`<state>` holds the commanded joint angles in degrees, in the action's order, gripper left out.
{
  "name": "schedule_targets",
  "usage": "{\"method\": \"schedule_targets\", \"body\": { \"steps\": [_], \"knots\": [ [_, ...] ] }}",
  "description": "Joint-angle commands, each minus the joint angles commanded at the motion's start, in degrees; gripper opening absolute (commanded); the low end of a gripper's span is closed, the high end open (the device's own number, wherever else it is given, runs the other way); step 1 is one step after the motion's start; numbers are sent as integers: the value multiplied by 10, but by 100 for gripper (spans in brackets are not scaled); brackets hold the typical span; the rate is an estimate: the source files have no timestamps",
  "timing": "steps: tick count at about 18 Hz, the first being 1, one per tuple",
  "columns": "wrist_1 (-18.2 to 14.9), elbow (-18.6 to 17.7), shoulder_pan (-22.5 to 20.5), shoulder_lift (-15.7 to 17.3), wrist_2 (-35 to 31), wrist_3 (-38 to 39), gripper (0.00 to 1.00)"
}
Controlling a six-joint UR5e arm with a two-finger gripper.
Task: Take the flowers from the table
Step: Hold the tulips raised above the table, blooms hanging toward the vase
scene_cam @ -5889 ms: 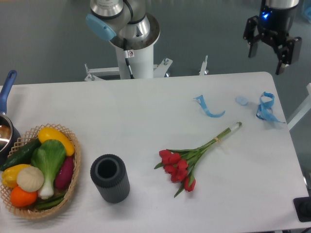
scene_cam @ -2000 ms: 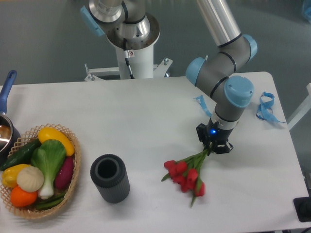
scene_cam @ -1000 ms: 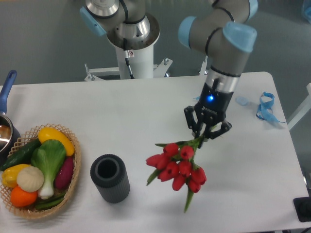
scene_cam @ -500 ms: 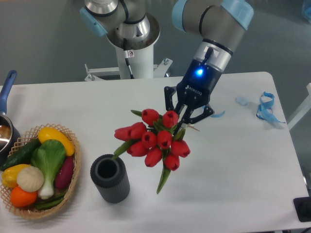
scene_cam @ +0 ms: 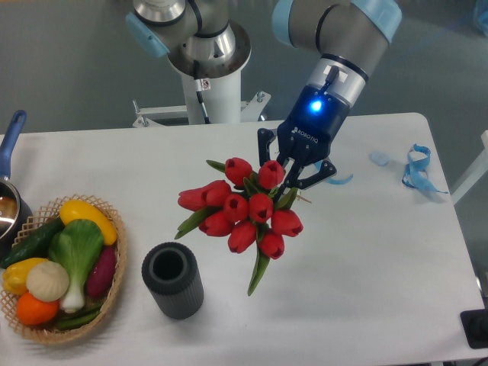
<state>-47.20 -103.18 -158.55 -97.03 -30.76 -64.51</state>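
The gripper (scene_cam: 293,177) holds the flowers (scene_cam: 245,216) by the stems, its fingers closed on them. The red blooms hang away from the gripper toward about 8 o'clock, well above the table (scene_cam: 381,274), not touching it. One long green leaf points down toward 6 o'clock. At about 7 o'clock from the blooms a dark ribbed vase (scene_cam: 173,280) stands upright on the table. At 9 o'clock, near the table's edge, a basket (scene_cam: 114,259) holds vegetables. Blue ribbon scraps (scene_cam: 415,169) lie at 3 o'clock from the gripper.
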Motion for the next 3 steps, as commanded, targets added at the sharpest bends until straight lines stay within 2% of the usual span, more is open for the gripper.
{"method": "schedule_targets", "body": {
  "steps": [3],
  "knots": [
    [0, -1, -4, 5, 0, 4, 10]
  ]
}}
